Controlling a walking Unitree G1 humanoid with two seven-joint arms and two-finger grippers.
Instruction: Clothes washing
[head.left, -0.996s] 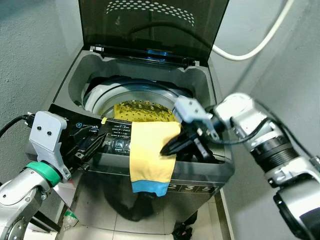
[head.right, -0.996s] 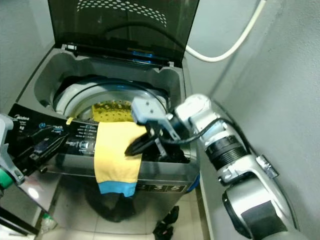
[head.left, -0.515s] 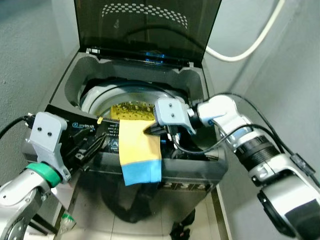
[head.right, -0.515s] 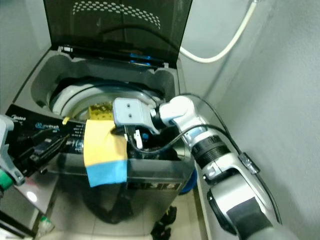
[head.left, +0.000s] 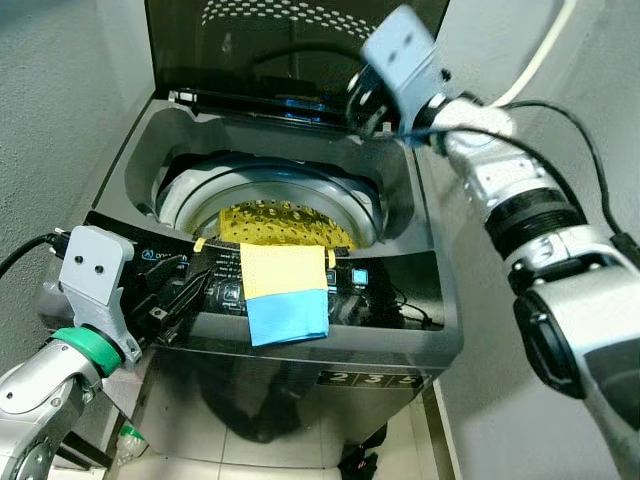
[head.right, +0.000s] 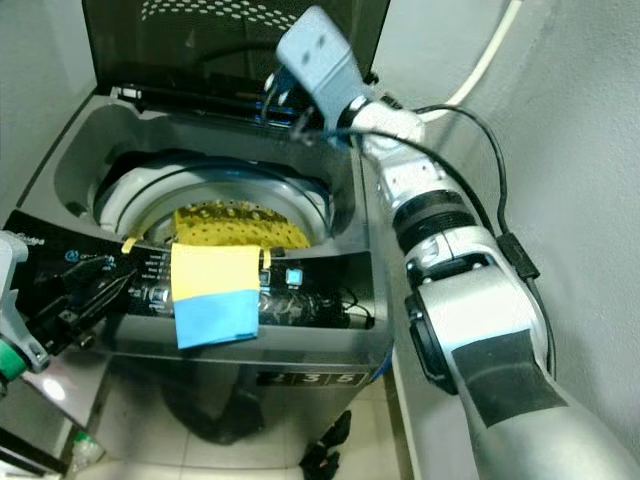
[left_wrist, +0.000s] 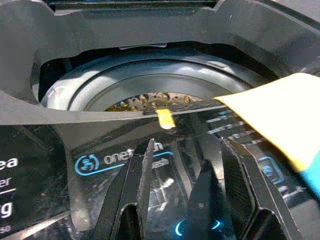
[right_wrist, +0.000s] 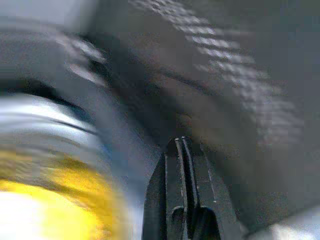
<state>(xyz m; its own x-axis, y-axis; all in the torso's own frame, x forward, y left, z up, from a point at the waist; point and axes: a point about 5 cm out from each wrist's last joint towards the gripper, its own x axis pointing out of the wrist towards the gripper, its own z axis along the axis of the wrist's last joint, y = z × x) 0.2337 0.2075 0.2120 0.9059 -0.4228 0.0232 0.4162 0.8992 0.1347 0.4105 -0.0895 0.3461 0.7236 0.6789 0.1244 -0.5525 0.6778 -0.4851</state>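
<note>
Left eye view shows you a yellow cloth (head.left: 283, 301) with a blue hem draped over the washing machine (head.left: 400, 340) panel; right gripper (right_wrist: 182, 150) jaws together, left gripper (left_wrist: 185, 165) jaws apart.

Grey rough plaster walls (head.left: 60, 110) on both sides, narrow corner. White hose (head.left: 535, 65) runs down the right wall. Pale tiled floor (head.left: 300, 455) below, dim light, small dark item (head.left: 360, 465) on the tiles.
</note>
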